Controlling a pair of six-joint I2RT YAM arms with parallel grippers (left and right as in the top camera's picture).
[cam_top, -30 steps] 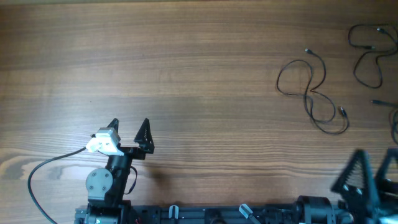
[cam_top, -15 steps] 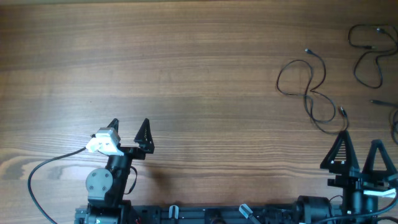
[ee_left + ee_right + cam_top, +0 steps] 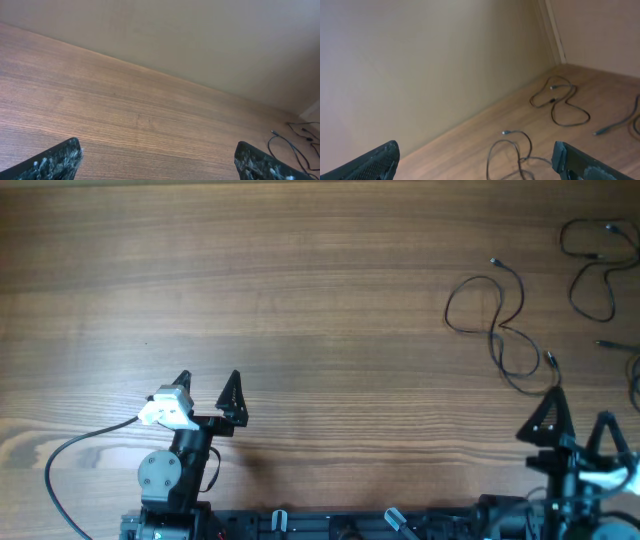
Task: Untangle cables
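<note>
Thin black cables lie loose on the wooden table at the right. One looped cable (image 3: 500, 325) lies at centre right and shows in the right wrist view (image 3: 517, 152). Another cable (image 3: 592, 265) lies at the far right corner and shows in the right wrist view (image 3: 560, 100). A further strand (image 3: 620, 350) lies at the right edge. My right gripper (image 3: 575, 425) is open and empty, just in front of the looped cable. My left gripper (image 3: 207, 388) is open and empty at the front left, far from the cables. Cable ends show at the right of the left wrist view (image 3: 295, 142).
The wooden table (image 3: 300, 300) spans the view. A thicker black arm cable (image 3: 60, 470) curves at the front left. A beige wall (image 3: 420, 65) stands behind the table.
My right gripper has come up from the front right corner toward the looped cable and shifted slightly left. The left arm has not moved. The cables lie as before.
</note>
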